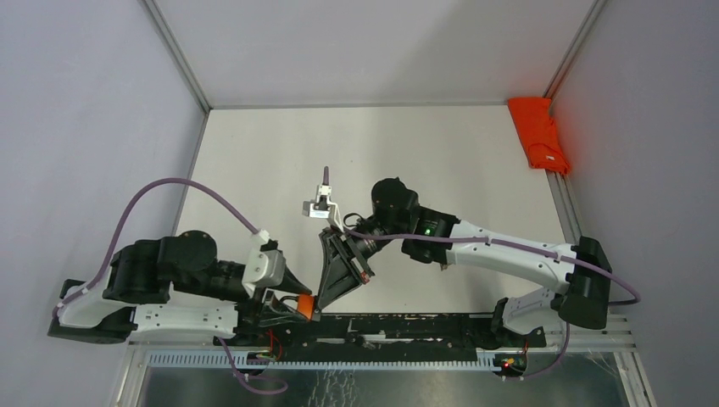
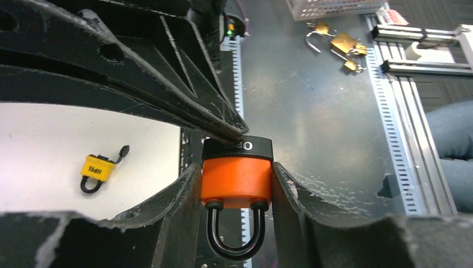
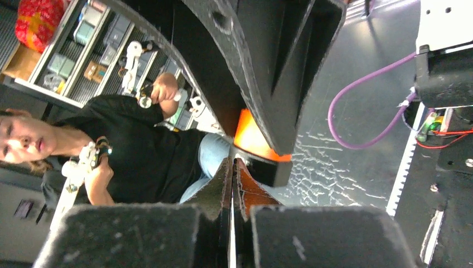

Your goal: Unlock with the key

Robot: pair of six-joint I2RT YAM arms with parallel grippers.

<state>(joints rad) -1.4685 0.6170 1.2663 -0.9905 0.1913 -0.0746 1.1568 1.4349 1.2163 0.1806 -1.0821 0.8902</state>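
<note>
An orange padlock point(image 2: 236, 178) with a black cap sits between the fingers of my left gripper point(image 2: 236, 167), high over the table's near edge. Its black shackle point(image 2: 234, 244) points back toward my wrist and sits in the body. In the top view the padlock point(image 1: 303, 303) shows just past the left gripper point(image 1: 298, 309). My right gripper point(image 1: 320, 302) reaches down from the right. It is shut, and its tips point(image 2: 237, 133) press against the padlock's black cap. In the right wrist view the closed right gripper point(image 3: 232, 163) meets the padlock point(image 3: 254, 137). The key is hidden.
A yellow padlock point(image 2: 97, 167) with a black tab lies on the white table. A small pale object point(image 1: 320, 205) lies mid-table. An orange cloth point(image 1: 538, 136) sits at the far right corner. Brass padlocks point(image 2: 340, 43) lie on the grey metal worktop. A person point(image 3: 111, 145) sits beyond the table.
</note>
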